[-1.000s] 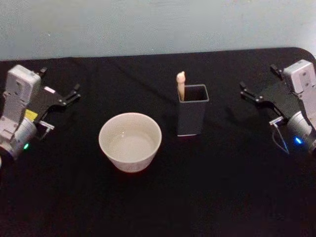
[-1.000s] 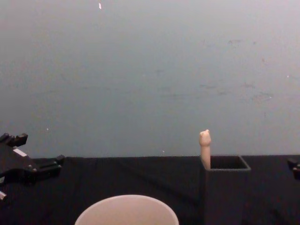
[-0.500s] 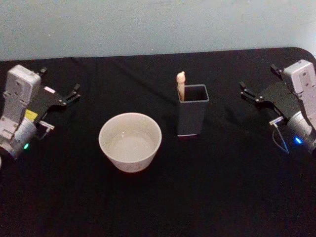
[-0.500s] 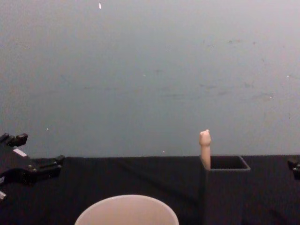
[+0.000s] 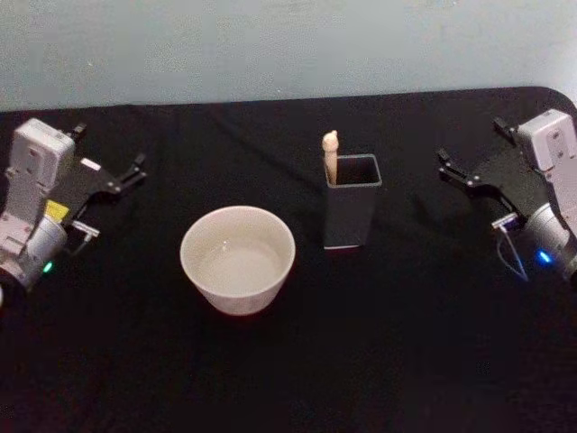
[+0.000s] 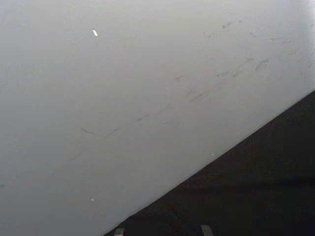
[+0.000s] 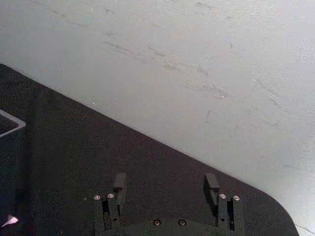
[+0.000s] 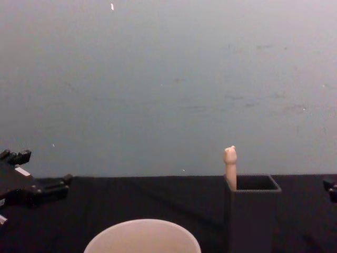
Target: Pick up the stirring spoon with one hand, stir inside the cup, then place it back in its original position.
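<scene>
Nothing moved over the last 1 s. Stirring spoon (image 5: 331, 153) stands in grey box (image 5: 351, 221), just right of cup (image 5: 236, 298). Left gripper (image 5: 108, 149) and right gripper (image 5: 471, 142) sit at the table sides, fingers spread, empty.

A table (image 5: 406, 343) draped in plain black cloth spans the whole width of the head view. Its far edge runs along a pale blue-grey wall (image 5: 270, 45), and its far right corner is rounded. Two things stand directly on the cloth. A wide, round cream cup (image 5: 237, 259) sits upright a little left of the middle. To its right and slightly farther back stands a dark grey square box (image 5: 351, 213), upright with its top open. It is near the cup but not touching it, with a strip of bare cloth between them.
</scene>
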### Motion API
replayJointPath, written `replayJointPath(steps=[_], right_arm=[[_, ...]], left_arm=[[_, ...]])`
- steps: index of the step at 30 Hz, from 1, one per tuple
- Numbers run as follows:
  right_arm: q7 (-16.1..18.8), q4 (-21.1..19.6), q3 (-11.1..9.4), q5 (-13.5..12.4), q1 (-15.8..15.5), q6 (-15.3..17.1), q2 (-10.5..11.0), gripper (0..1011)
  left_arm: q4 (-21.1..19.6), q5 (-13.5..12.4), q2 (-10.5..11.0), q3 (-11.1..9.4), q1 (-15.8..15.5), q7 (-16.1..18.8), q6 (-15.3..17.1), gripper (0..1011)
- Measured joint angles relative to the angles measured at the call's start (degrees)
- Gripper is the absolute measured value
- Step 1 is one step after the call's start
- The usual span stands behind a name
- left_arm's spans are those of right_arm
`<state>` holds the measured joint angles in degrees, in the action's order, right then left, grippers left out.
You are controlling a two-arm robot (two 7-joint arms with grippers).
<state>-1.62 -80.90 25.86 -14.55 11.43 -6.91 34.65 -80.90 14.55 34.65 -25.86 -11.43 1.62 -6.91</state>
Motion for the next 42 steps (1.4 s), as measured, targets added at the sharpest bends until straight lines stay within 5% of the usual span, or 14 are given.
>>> replayJointPath(steps=[11, 18, 35, 42], right_arm=[[0.00, 0.00, 0.00, 0.00, 0.00, 0.00, 0.00, 1000], [1.27, -1.99, -1.74, -0.91, -1.19, -0.05, 0.19, 1000], [15.77, -16.19, -7.11, -15.25, -6.34, 7.36, 3.42, 1000], [19.72, -18.72, -6.56, -17.27, -6.48, 11.71, 3.47, 1000]], left_arm=[[0.00, 0.00, 0.00, 0.00, 0.00, 0.00, 0.00, 1001], [0.00, 0.00, 0.00, 0.00, 0.00, 0.00, 0.00, 1001], [0.00, 0.00, 0.00, 0.00, 0.00, 0.00, 0.00, 1001], [0.00, 0.00, 0.00, 0.00, 0.00, 0.00, 0.00, 1001]])
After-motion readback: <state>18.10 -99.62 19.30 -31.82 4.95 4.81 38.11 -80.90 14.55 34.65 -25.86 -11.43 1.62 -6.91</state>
